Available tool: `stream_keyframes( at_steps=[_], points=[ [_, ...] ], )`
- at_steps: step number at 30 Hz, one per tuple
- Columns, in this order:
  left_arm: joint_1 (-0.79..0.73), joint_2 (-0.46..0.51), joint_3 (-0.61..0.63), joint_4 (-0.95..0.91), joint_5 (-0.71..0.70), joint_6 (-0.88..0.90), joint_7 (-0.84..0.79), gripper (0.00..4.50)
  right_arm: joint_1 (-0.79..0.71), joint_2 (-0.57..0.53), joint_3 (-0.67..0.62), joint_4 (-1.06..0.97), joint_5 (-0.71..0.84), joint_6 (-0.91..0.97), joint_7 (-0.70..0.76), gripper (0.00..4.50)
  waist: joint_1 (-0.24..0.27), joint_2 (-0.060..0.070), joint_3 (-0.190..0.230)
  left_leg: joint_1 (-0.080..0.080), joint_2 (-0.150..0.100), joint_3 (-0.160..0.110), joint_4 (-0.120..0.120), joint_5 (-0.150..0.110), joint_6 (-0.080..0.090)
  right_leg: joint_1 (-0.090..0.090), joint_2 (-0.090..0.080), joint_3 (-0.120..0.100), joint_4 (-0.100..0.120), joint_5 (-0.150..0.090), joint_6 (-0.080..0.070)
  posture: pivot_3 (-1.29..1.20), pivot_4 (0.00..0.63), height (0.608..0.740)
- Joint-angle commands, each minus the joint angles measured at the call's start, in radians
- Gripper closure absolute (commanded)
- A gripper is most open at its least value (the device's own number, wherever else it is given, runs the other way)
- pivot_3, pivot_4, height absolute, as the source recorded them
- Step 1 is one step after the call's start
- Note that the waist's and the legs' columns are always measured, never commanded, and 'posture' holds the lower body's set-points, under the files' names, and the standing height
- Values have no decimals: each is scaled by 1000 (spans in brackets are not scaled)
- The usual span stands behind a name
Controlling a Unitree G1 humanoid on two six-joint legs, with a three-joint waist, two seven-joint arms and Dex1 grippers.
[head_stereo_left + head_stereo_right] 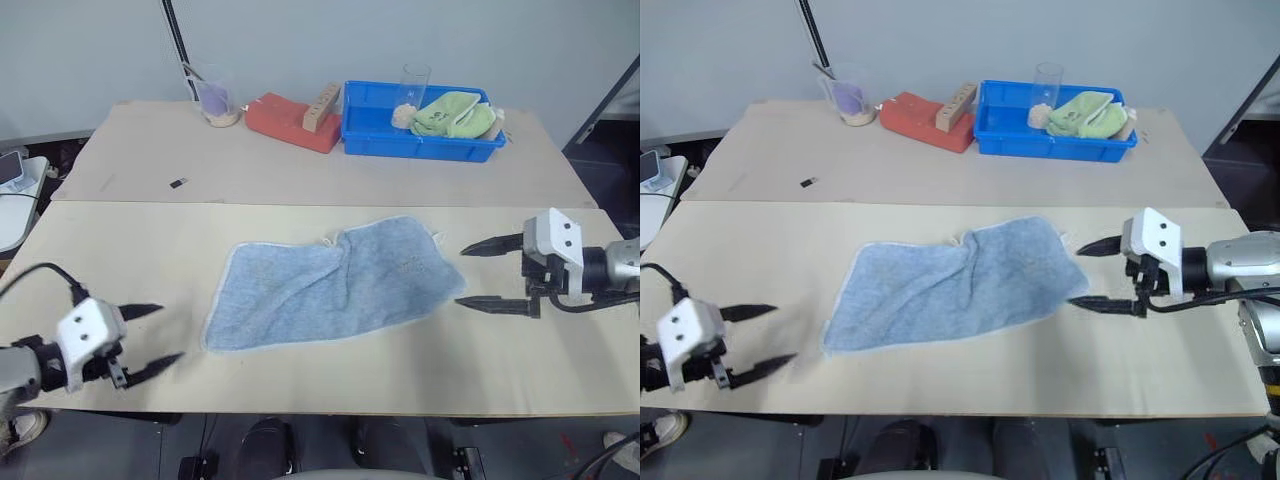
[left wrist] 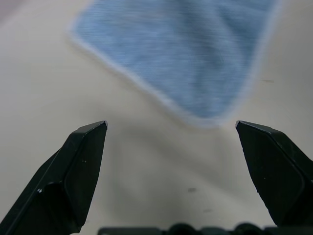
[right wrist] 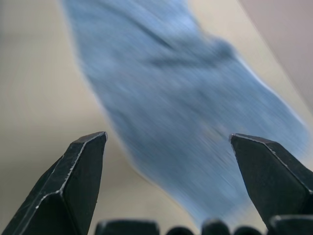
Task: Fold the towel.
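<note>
A: The light blue towel [image 1: 335, 283] lies unfolded and rumpled at mid-frame on the beige surface [image 1: 130, 260]. How best to begin?

B: Both claws stand wide open and empty: left claw [image 1: 150, 340] at lower left, right claw [image 1: 482, 273] beside the towel's right edge. I'd pinch corners, not the middle.

A: Anything only a wrist view adds?

B: The left wrist view shows the near corner's white edging.

2 towels [image 1: 330, 283], 2 cups [image 1: 214, 95], 1 bin [image 1: 420, 141]

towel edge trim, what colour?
White: a thin white border runs around the light blue towel. Clearest in the left wrist view.
</note>
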Motion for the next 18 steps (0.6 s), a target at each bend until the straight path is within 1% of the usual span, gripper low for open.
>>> stream_keyframes(
  at_steps=[1, 4, 9, 14, 17, 18],
  points=[
    [-21, 19, -63, 0, 57, -66, -11, 0, -18, -28, -40, -127, 107, 117, -5, 47, 0, 0, 0, 0, 0, 0, 0, 0, 0, 0, 0, 0, 0, 0, 0, 0, 150, 717],
    [-87, 13, -158, 60, 139, -130, 17, 0, -36, -33, -35, -185, 154, 173, -17, 47, 5, 0, 0, 0, 0, 0, 0, 0, 0, 0, -1, 0, 0, 0, 0, 0, 150, 717],
    [-200, -22, -263, 153, 217, -191, 74, 0, -51, -29, -28, -222, 176, 208, -38, 47, 10, 0, 0, 0, -1, 0, 0, 0, 0, 0, -1, 0, -1, 0, 0, 0, 150, 717],
    [-279, -45, -326, 180, 234, -174, 99, 0, -67, -31, -30, -229, 189, 229, -46, 47, 18, 1, 0, 0, -1, 0, 1, 0, 0, 1, -1, 0, 0, 1, 1, 0, 150, 717],
    [-288, -45, -338, 189, 232, -177, 99, 801, -69, -31, -33, -225, 189, 234, -45, 0, 19, 1, 0, 0, -1, 0, 1, 0, 0, 1, -1, 0, 0, 1, 1, 0, 150, 717],
    [-290, -44, -342, 191, 230, -177, 100, 1275, -70, -32, -33, -222, 185, 232, -45, 0, 19, 1, 0, 0, -1, 0, 1, 0, 0, 1, -1, 0, 0, 1, 1, 0, 150, 717]
  ],
)
